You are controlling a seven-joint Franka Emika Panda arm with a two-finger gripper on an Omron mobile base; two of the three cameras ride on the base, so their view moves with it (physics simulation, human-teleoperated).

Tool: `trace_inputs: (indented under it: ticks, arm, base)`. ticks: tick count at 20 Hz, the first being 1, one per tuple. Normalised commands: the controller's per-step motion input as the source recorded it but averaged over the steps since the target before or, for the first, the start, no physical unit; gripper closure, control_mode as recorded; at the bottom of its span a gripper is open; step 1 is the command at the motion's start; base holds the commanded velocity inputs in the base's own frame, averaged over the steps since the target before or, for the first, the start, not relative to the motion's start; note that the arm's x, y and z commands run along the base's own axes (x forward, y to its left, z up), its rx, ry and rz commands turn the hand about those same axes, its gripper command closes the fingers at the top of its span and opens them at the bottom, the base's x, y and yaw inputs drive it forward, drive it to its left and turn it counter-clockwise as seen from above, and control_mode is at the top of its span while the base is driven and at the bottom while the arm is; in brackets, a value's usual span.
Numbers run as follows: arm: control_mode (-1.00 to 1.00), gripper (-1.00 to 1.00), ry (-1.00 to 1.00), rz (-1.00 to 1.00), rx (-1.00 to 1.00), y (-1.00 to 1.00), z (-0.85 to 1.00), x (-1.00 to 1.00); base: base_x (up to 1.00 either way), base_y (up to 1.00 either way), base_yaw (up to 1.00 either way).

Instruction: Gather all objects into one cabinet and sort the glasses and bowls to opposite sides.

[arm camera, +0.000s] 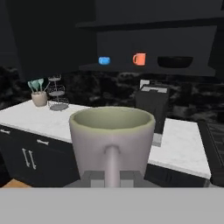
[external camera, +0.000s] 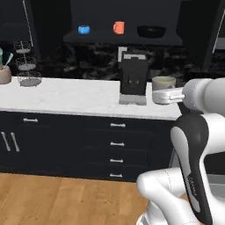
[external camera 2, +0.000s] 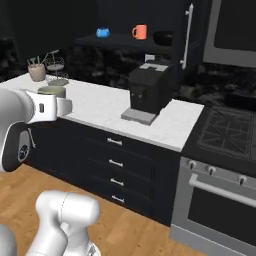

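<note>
Beige-grey and darker inside, the handled ceramic mug (arm camera: 112,142) is sitting upright in the two-finger gripper (arm camera: 112,177), whose dark fingertips are pinching the mug's handle, close to the hand camera. In the left base view the same mug (external camera: 163,83) is showing just above the white hand, raised over the right part of the white stone countertop (external camera: 66,94); in the right base view it (external camera 2: 52,91) is peeking out behind the gripper (external camera 2: 67,107) at the counter's front edge.

Up in the open black wall cabinet (external camera: 123,38), three things are standing in a row on the dark inner shelf, well apart from each other: the small rounded bright blue bowl (external camera: 84,30) to the left, the bright orange mug (external camera: 118,27) in the middle with its handle pointing left, and the dim black bowl (external camera: 151,31) to the right. The cabinet's tall door is standing swung open at the right, its long vertical silver bar handle (external camera 2: 189,36) showing in the right base view.

Below the shelf, a black boxy coffee machine (external camera: 133,79) is standing on the countertop, just left of the held mug. Far left, a wire tiered stand (external camera: 27,66) and a beige utensil crock (external camera: 4,74) are resting near the wall. Black drawers with short silver pulls (external camera: 117,144) are lining the cabinet front below.
</note>
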Motion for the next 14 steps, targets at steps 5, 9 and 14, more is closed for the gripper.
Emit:
trace_inputs:
  ticks: [5,9,14]
  arm:
    - [1.0,1.0,0.0,0.0,0.0,0.0,0.0,0.0]
    - [1.0,1.0,0.0,0.0,0.0,0.0,0.0,0.0]
    - [1.0,1.0,0.0,0.0,0.0,0.0,0.0,0.0]
  base:
    - [0.59,0.31,-0.52]
    - [0.52,0.43,-0.42]
    - [0.33,0.6,-0.28]
